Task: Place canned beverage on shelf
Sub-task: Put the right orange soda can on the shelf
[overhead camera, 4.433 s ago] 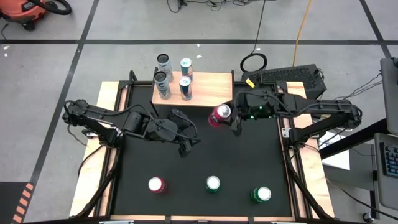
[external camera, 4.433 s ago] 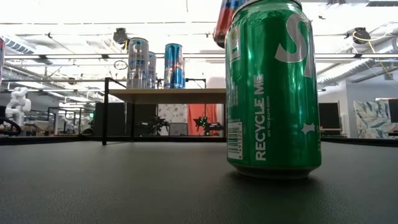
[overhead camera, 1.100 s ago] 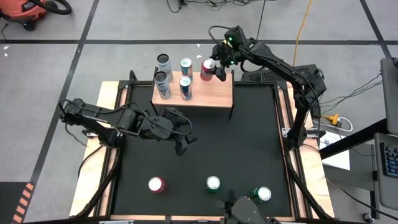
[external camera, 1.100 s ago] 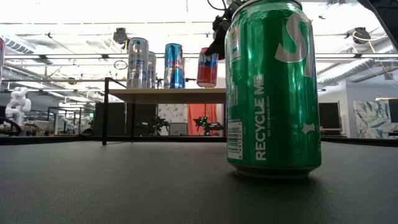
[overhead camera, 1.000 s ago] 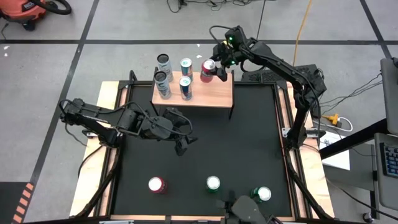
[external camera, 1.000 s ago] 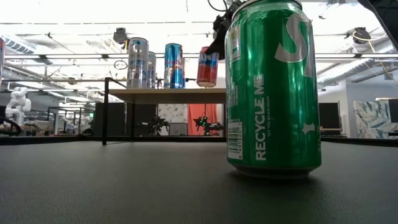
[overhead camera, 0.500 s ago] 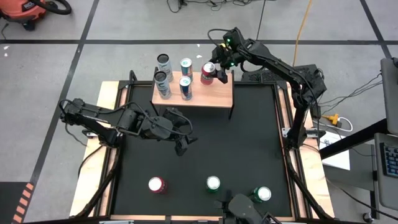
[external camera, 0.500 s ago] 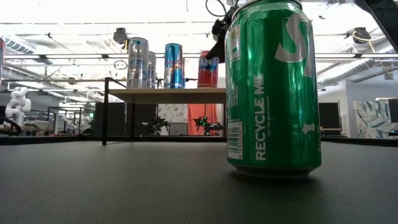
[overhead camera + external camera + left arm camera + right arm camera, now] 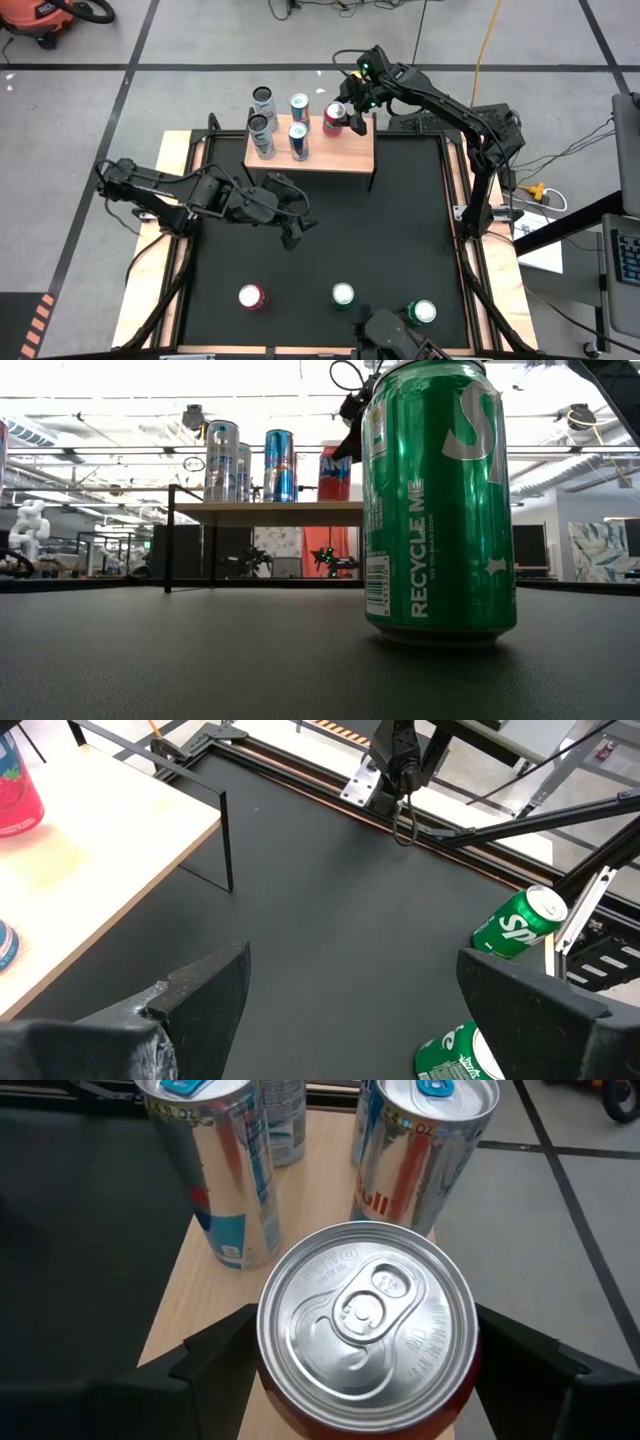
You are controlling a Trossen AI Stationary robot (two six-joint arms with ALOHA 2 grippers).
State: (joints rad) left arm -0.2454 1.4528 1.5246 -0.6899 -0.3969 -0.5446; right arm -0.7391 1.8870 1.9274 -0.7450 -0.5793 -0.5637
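The shelf (image 9: 335, 150) is a light-wood board on thin black legs at the mat's far edge. Several slim silver-and-blue cans (image 9: 298, 140) stand on it. A red can (image 9: 335, 115) is upright at the board's far right part (image 9: 335, 472), with my right gripper (image 9: 340, 116) shut on it. In the low view the can's bottom sits at the board's top; whether it touches, I cannot tell. My left gripper (image 9: 296, 228) hangs open above the black mat, left of centre, with nothing between its fingers (image 9: 200, 995). My right gripper pinches the red can's side wall just below its top rim (image 9: 268, 1375) between its two fingers (image 9: 215, 1360), one on each side. The fingers slant down at it from the table's far right. The can stands upright in the hold, lid up.
Three cans stand along the mat's near edge: a red one (image 9: 251, 296) and two green ones (image 9: 343, 294) (image 9: 420, 311). One green can fills the low view's foreground (image 9: 440, 500). A keyboard (image 9: 460, 122) lies at the far right. Bare mat lies between the shelf and the near cans.
My right gripper has sunk a little over the shelf's far right part and rolled. The red can, tilted and clear of the board a second ago, now stands upright with its bottom down at the board.
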